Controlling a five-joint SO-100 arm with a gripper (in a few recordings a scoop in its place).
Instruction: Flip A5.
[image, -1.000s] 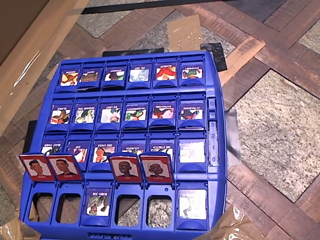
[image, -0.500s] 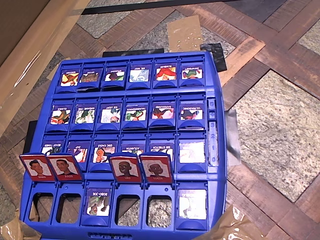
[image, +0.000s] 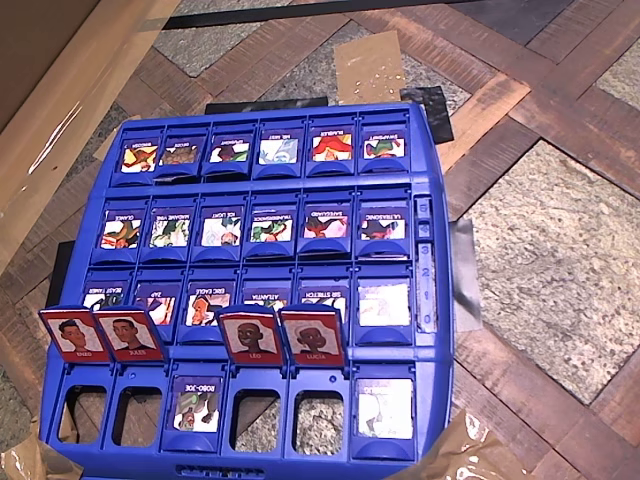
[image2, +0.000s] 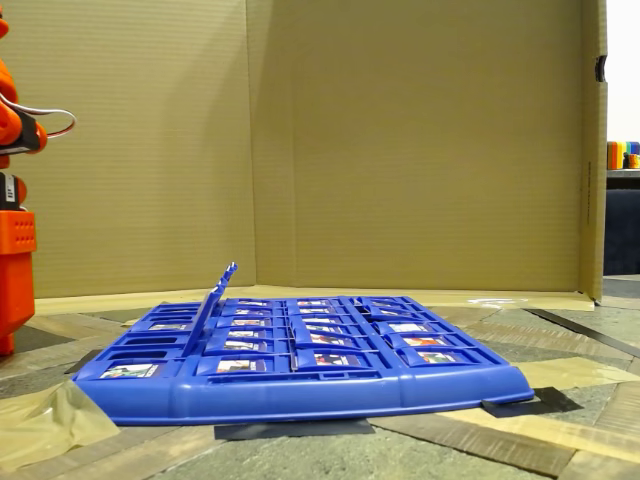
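Cardboard wall (image2: 400, 140): it stood behind the scene, a plain backdrop closing in the work area.

Table (image: 560, 250): it was a patterned surface of wood strips and stone-like panels, with tape patches near the board, probably to keep the board from sliding.

Game board (image: 428, 150): the blue tray lay flat, so its hinged tiles could be tipped from above. Most tiles were folded down, showing blue-framed pictures.

Arm (image2: 14, 250): the orange arm stood at the left edge of the fixed view, upright and drawn back, well apart from the board. I judged it had not begun its reach. Whether the claw was open or closed could not be told.

Standing tiles: four red-framed portraits stood raised in the nearest row of the overhead view, among them LEO (image: 247, 336) and LUCIA (image: 312, 338). They leaned on their hinges, seen edge-on in the fixed view.

A5 (image: 385, 408): it lay flat in the rightmost slot of that row, just beside LUCIA's empty slot, pale whitish face up. Flipping it likely meant hooking its free edge and swinging it up.
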